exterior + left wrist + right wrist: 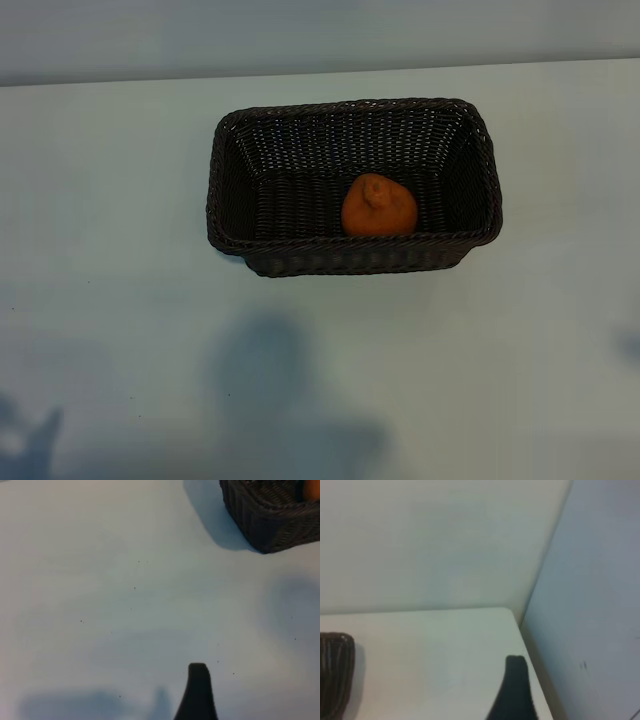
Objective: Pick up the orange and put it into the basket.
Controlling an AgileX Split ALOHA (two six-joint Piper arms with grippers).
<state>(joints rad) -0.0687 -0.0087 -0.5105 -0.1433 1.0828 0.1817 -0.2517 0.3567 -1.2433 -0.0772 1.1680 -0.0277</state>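
Orange (379, 206) sits inside basket (352, 184) w/ knob up, near front wall, right of centre. Basket's long axis runs left-right on desk (110, 300). Both end effectors open, nothing held.

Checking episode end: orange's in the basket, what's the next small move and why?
Probably none beyond parking. The small round orange fruit already lies inside the dark brown woven wicker basket, against its near wall, and no arm shows in the exterior view. The right end effector holds nothing; I'd just settle that arm at rest.
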